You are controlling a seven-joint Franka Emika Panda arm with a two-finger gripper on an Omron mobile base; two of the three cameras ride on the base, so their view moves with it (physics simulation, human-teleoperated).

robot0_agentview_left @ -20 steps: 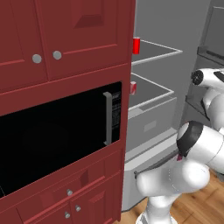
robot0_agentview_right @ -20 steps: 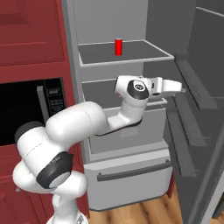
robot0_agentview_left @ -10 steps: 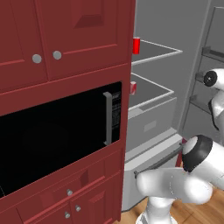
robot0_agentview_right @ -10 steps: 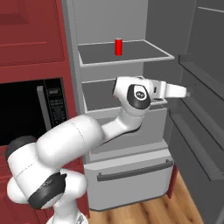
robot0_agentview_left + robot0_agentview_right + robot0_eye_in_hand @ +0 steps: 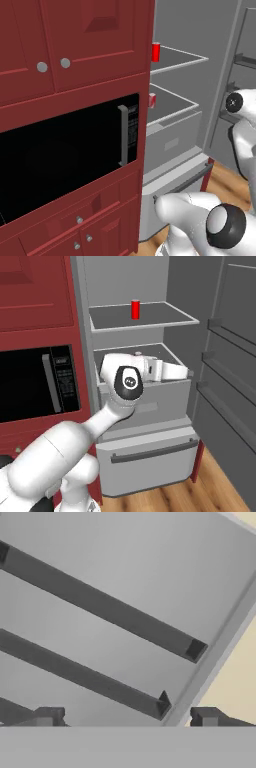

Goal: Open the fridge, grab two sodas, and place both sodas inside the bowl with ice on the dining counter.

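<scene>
Claw [image 5: 127,717] apart and empty, facing the open fridge door's inner racks.

Fridge [image 5: 145,406] stood open; one soda [image 5: 135,309] sat upright on the upper glass shelf, a second soda [image 5: 152,100] on the shelf below, beside the cabinet edge. Nothing was gripped. Judged stage: door-opening done, first grab pending. Next move would call for swinging the hand away from the door toward a shelf, then closing around one can.

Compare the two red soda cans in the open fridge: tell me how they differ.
The upper soda can stands on the top glass shelf; the lower soda can stands on the shelf below. The upper can shows whole in the right base view; the lower can peeks out past the red cabinet edge in the left base view. Both are red, upright, untouched.
</scene>
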